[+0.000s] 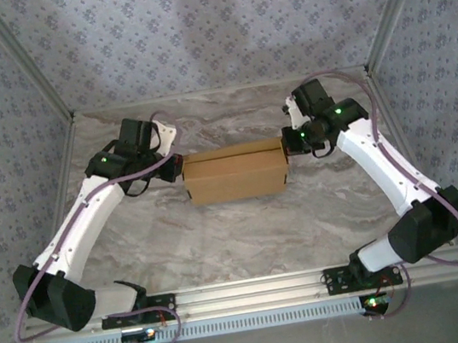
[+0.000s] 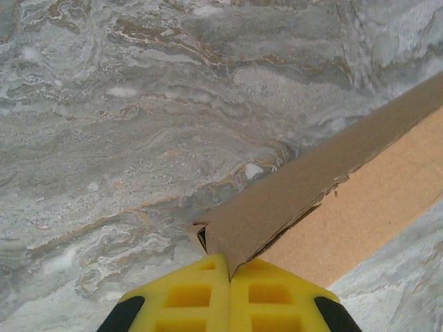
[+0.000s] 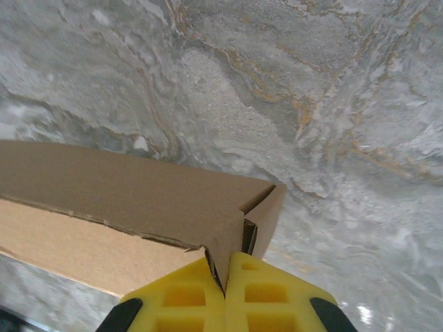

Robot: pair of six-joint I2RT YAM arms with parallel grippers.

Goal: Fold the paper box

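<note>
Tan paper box (image 1: 234,172): left gripper (image 2: 229,272), right gripper (image 3: 224,274) each clamp end corner (thin cardboard); uneven pull may tear or crumple it.

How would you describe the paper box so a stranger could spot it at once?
At the middle of the grey marbled table lies the paper box, a plain tan block. The left end effector and right end effector, both yellow-fingered, pinch its two ends. It is the only cardboard thing there.

L hand (image 2: 230,268), R hand (image 3: 225,275) pinched shut; arms angled inward.
</note>
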